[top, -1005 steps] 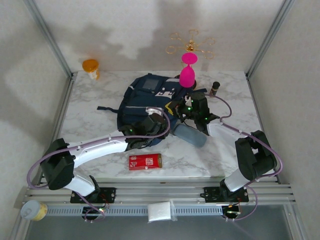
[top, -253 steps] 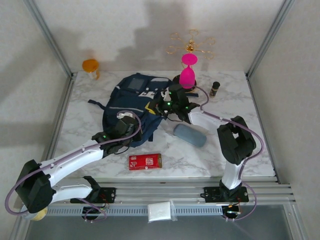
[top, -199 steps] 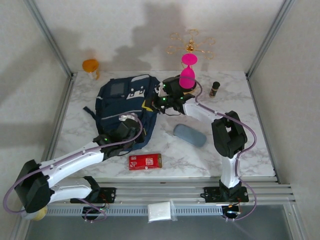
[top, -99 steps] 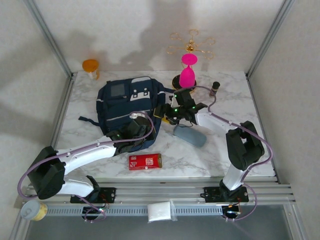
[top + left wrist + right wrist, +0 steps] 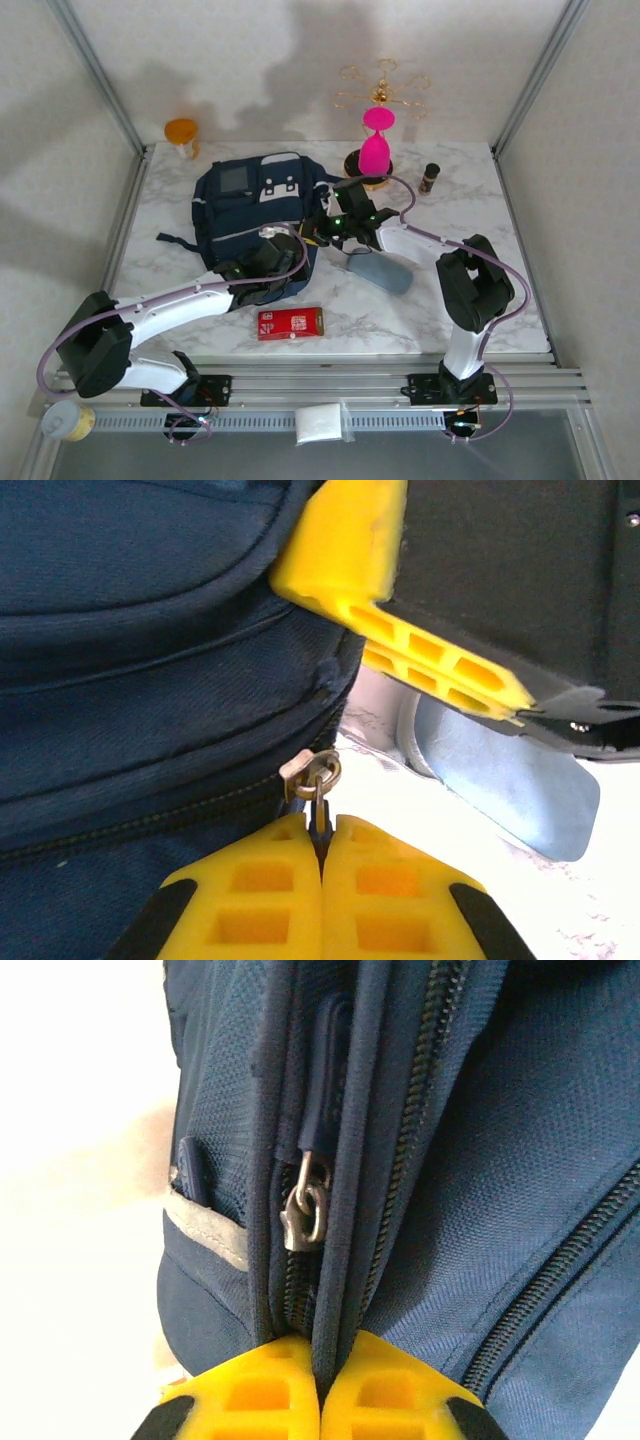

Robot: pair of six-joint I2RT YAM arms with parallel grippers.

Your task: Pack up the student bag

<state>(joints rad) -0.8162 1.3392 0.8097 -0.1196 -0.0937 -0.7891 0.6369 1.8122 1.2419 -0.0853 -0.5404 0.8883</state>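
Toward the far left of the counter (image 5: 400,320), found the student bag (image 5: 245,215) lying flat, front patches up, straps (image 5: 178,238) trailing left. Found the left hand (image 5: 322,825) at its near right corner, clenched on the zipper pull (image 5: 312,775), with the thin tab pinched between the yellow fingertips (image 5: 270,890) and the ring just beyond them. Found the right hand (image 5: 318,1380) on the bag's right side, clenched on a raised fabric ridge (image 5: 345,1160) of the bag. Saw a second slider (image 5: 305,1210) hanging just beyond that grip, not held. Noted a light-blue pencil case (image 5: 378,270) just right of the bag and a red box (image 5: 290,323) near of it, both outside the bag.

Judged the bag soft and limp: woven cloth, folding and bunching under any pull, sliding easily on smooth marble, neither fragile nor stiff, probably light while unfilled. Judged the zip unlikely to run under one hand alone; wanted cloth braced by one hand against the pull of the other. Reckoned the small metal pull slippery and easy to lose from flat pads; best pinched deep, close to the ring. For lifting or shifting, favoured the straps or a thick seam over the flat panels, too slack to pinch cleanly.
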